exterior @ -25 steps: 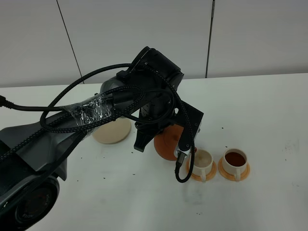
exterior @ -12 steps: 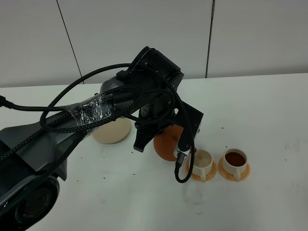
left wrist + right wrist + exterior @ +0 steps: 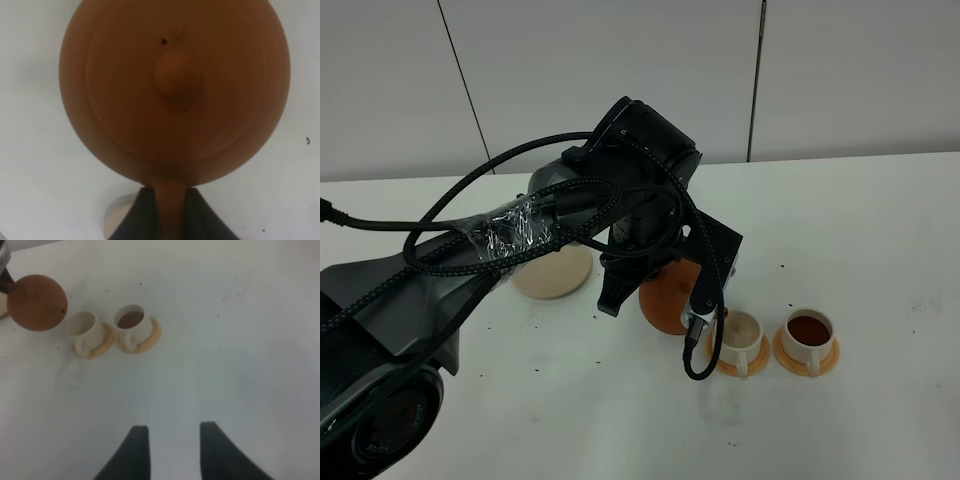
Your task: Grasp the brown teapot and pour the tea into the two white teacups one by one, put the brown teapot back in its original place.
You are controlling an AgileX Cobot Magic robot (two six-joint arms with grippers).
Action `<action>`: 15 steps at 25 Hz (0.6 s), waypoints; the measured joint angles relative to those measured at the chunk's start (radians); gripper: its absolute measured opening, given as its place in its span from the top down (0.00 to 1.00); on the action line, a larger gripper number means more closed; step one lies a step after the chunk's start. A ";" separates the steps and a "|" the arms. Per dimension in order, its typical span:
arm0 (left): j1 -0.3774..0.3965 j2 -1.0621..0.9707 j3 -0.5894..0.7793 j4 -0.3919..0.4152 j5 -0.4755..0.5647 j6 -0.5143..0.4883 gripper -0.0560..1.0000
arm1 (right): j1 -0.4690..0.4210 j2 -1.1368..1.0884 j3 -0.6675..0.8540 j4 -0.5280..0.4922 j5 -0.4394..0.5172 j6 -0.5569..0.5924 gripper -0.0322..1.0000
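Observation:
My left gripper (image 3: 672,292) is shut on the handle of the brown teapot (image 3: 668,296) and holds it in the air just left of the two white teacups. The pot fills the left wrist view (image 3: 175,90), knobbed lid toward the camera, with dark fingers (image 3: 135,215) either side of its handle. The left cup (image 3: 741,338) looks pale inside; the right cup (image 3: 809,335) holds dark tea. Each stands on an orange saucer (image 3: 820,362). The cream-beige coaster (image 3: 553,272) lies bare at the left. My right gripper (image 3: 170,450) is open and empty above the table.
The left arm and its black cables (image 3: 520,240) cross the left half of the table and hide part of the coaster. The white table (image 3: 880,230) runs back to a grey wall. In the right wrist view the pot (image 3: 37,302) and cups (image 3: 132,322) show far off.
The teapot has shifted very slightly in my left gripper, barely visible. The right arm and the cups have not moved.

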 joint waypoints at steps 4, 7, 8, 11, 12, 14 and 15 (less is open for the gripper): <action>0.000 0.000 0.000 -0.001 0.000 0.000 0.79 | 0.000 0.000 0.000 0.000 0.000 0.000 0.73; 0.000 0.000 0.000 -0.001 0.000 0.000 0.79 | 0.000 0.000 0.000 0.000 0.000 0.000 0.73; 0.000 0.000 0.000 -0.002 -0.003 0.000 0.79 | 0.000 0.000 0.000 0.000 0.000 0.000 0.73; 0.000 0.000 0.000 -0.002 -0.011 -0.001 0.79 | 0.000 0.000 0.000 0.000 0.000 0.000 0.73; 0.000 0.000 0.000 -0.002 -0.012 -0.001 0.79 | 0.000 0.000 0.000 0.000 0.000 0.000 0.73; 0.000 0.000 0.000 -0.002 -0.019 -0.001 0.79 | 0.000 0.000 0.000 0.000 0.000 0.000 0.73; 0.000 0.000 0.000 -0.002 -0.027 -0.001 0.79 | 0.000 0.000 0.000 0.000 0.000 0.000 0.73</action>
